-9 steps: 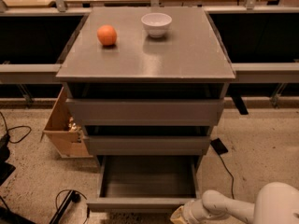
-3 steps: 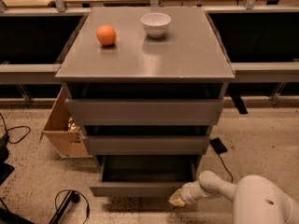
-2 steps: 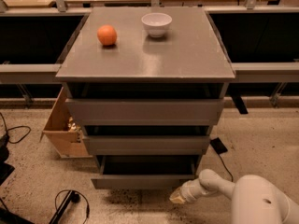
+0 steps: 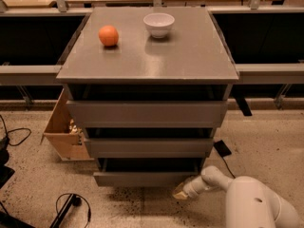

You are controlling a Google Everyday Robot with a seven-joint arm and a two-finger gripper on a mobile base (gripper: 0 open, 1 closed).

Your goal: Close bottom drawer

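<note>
1. Grey cabinet (image 4: 190, 56) sits in centre frame, w/ three drawer fronts stacked below its flat top.
2. Bottom drawer (image 4: 142, 178) is in the lower centre, lowest of the three. Its plain grey front is level, w/ a dark gap above it. It looks nearly in; can't tell if it is fully flush.
3. Gripper (image 4: 183, 192) is lower right of centre, at the drawer front's right end, low near the floor. It looks to touch the front's right corner. Wide or narrow: can't tell.
4. White arm (image 4: 251, 203) comes in from the bottom right corner, pointing left toward the drawer.
5. Mid drawer front (image 4: 148, 147) and top drawer front (image 4: 147, 114) are above it.
6. On the cabinet top: orange (image 4: 109, 35) upper left, white bowl (image 4: 158, 23) upper centre, apart from each other.
7. Wooden box (image 4: 61, 127) is left of the cabinet, tilted, on the floor.
8. Black cables (image 4: 71, 205) lie on the speckled floor, bottom left.
</note>
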